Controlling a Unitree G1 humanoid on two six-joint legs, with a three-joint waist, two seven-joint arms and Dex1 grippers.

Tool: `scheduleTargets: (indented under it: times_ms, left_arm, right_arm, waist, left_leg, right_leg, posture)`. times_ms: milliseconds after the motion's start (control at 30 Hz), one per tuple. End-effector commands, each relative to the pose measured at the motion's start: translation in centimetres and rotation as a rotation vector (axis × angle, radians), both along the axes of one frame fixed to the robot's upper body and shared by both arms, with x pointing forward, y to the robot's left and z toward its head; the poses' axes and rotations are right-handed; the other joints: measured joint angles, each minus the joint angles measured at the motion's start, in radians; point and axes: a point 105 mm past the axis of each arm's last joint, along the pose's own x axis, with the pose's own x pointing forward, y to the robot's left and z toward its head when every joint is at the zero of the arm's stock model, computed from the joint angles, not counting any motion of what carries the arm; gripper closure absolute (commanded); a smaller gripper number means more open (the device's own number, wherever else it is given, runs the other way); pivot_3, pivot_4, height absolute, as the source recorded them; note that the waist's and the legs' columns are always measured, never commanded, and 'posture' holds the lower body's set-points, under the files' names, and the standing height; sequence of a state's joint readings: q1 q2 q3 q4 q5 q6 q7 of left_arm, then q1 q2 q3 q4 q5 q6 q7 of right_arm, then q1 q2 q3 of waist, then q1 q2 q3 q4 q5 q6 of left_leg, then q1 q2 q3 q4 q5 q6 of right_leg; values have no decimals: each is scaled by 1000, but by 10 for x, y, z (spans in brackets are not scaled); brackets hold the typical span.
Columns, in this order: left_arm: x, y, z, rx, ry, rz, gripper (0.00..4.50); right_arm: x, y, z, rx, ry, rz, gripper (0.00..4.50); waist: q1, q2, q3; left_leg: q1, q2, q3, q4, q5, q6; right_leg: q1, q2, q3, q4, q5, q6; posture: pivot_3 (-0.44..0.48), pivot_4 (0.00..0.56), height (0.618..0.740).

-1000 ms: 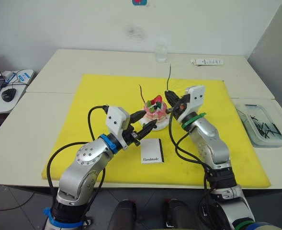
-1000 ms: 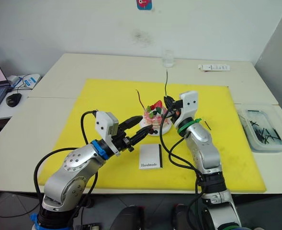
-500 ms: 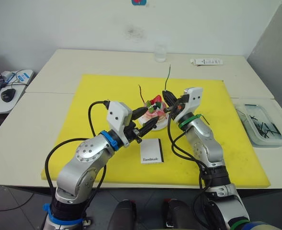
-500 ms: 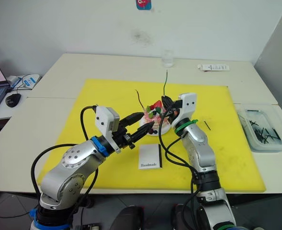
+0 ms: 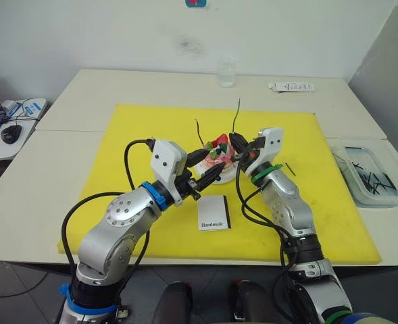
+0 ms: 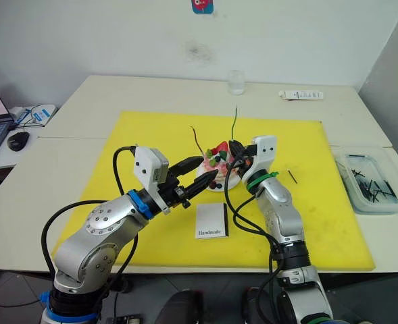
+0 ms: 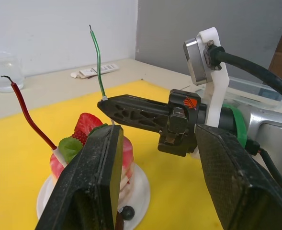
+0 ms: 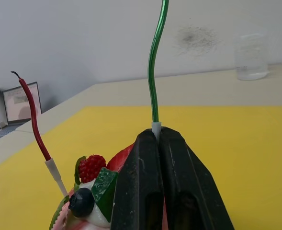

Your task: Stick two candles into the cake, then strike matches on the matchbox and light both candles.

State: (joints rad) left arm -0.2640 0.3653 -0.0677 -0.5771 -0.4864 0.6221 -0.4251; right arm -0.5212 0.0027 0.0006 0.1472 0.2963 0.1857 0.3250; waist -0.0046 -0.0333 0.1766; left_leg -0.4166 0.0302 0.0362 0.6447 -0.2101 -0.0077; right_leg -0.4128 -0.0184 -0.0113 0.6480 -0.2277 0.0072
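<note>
Nearest, at 6 o'clock of the cake, the matchbox lies flat on the yellow mat, while the left gripper hovers partly open and empty at the cake's 8 o'clock. Over the cake's 3 o'clock side the right gripper pinches the green candle by its pale base; thin, light and bendy, it is best gripped there, as low as possible. Already the red candle leans out at 10 o'clock, but whether the green tip is in the cake is hidden by the fingers, and the dark sticks in the tray far off at 3 o'clock are too small to make out.

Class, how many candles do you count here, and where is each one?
2. The dark red candle stands stuck in the cake; the green candle is held above it by the right gripper.
</note>
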Motion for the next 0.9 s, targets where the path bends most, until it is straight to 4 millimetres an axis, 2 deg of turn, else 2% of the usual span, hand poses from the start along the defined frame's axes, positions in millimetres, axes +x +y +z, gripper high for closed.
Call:
scheduleTargets:
  times_ms: [33,467,700,900]
  left_arm:
    - [-4,4,4,13,-32,15,1792]
    - [-5,7,4,8,-31,18,1792]
    - [-5,6,3,6,-30,13,1792]
    - [-4,5,3,5,-31,8,1792]
  right_arm:
    - [1,-4,9,18,-40,-13,4461]
    - [-1,-2,5,40,-24,-8,4461]
    - [-6,-1,10,98,-20,22,4461]
    - [-4,-3,1,54,7,5,4461]
  waist:
    - [0,0,0]
    - [0,0,0]
    - [0,0,0]
    - [0,0,0]
  left_leg:
    - [0,0,0,0,0,0]
    - [0,0,0,0,0,0]
    - [0,0,0,-1,0,0]
    - [0,0,0,-1,0,0]
  right_leg:
    - [0,0,0,0,0,0]
    - [0,-1,0,0,0,0]
    - [0,-1,0,0,0,-1]
    - [-1,-1,0,0,-1,-1]
  posture:
    - [0,150,740]
    - [0,150,740]
    - [0,150,740]
    - [0,150,740]
